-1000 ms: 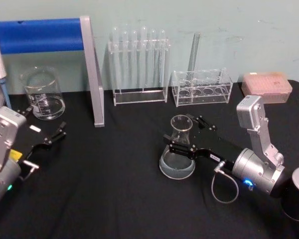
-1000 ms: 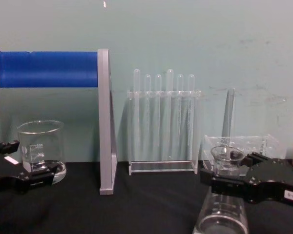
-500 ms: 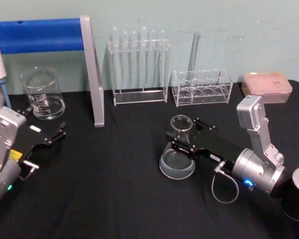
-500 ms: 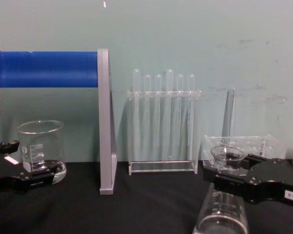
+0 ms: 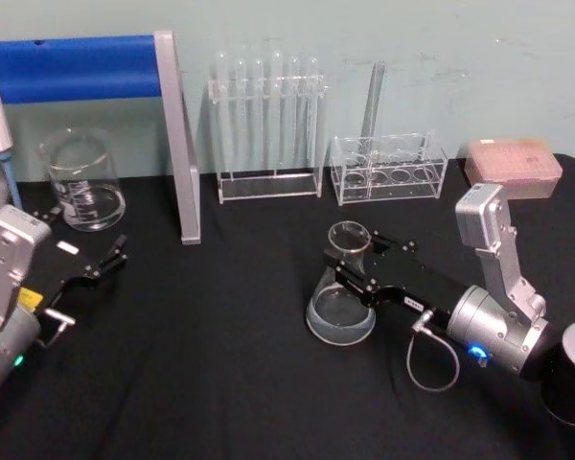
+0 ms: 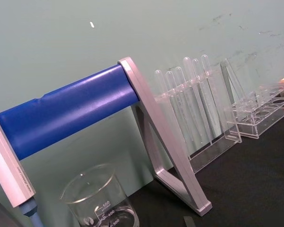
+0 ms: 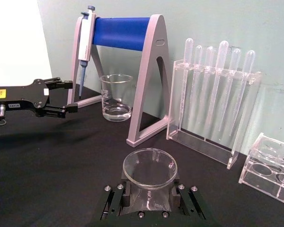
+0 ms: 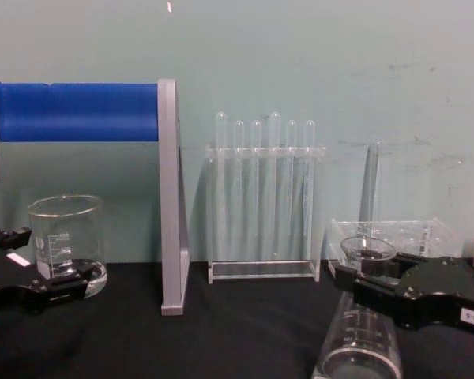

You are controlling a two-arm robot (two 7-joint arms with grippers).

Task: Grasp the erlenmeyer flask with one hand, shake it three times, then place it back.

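The erlenmeyer flask stands upright on the black table, right of centre; the chest view shows the flask from the side. My right gripper, the hand, reaches in from the right at neck height. Its jaws are closed on the neck. In the right wrist view the flask rises between the two fingers. The left gripper rests open and empty at the table's left, next to the beaker.
A glass beaker and a blue-barred pipette stand sit at the back left. A test tube rack, a low clear rack and a pink tip box line the back. A dark cylinder stands front right.
My right gripper has closed on the flask's neck, while the flask stays put on the table. The left arm has not moved.
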